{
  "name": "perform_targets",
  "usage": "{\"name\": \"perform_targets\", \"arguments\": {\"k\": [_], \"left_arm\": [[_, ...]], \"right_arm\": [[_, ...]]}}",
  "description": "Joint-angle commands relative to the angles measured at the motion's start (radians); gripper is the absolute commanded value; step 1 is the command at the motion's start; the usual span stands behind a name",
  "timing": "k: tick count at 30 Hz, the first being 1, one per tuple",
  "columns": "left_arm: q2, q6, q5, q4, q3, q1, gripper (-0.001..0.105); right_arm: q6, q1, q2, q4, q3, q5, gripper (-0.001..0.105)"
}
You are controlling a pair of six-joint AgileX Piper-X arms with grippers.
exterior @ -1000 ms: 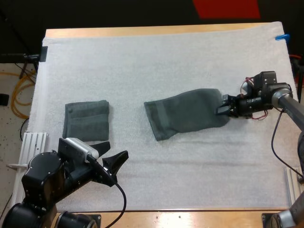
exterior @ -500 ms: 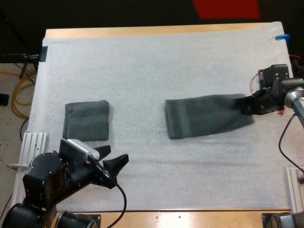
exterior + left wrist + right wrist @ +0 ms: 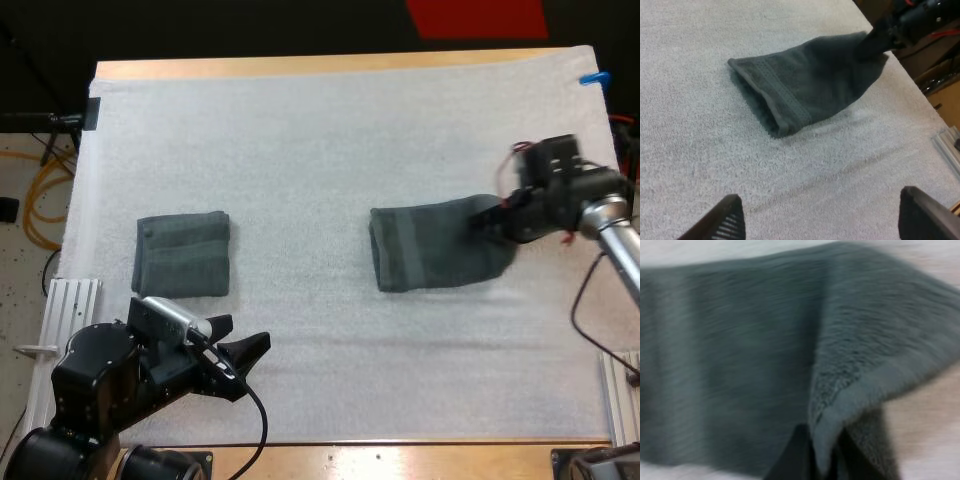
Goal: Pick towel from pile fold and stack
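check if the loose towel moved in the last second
Yes. The loose towel slid rightward, away from the folded towel, dragged by the right end effector.

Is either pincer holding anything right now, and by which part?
The right pincer is shut on the towel, pinching the edge at its end nearest that arm. The left pincer is open, holding nothing.

1. Right wrist view: the towel runs out past the view's edges, so its full outline can't be seen.
2. Its pinched fold sticks out from between the right gripper's fingertips, both in view.
3. Left wrist view: the left gripper is cut off, tips only.
4. High view: the folded towel, layers too fine to count.
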Motion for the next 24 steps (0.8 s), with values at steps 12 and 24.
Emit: {"name": "perform_targets", "arguments": {"k": [12, 24], "left_arm": [[-0.002, -0.01, 0.052, -0.001, -0.008, 0.0, 0.063], [-0.002, -0.007, 0.044, -0.001, -0.008, 0.0, 0.063]], "right_arm": [[0.231, 0.194, 0.13, -0.179, -0.004, -0.156, 0.0], [0.267, 0.197, 0.147, -0.252, -0.004, -0.255, 0.0]]}}
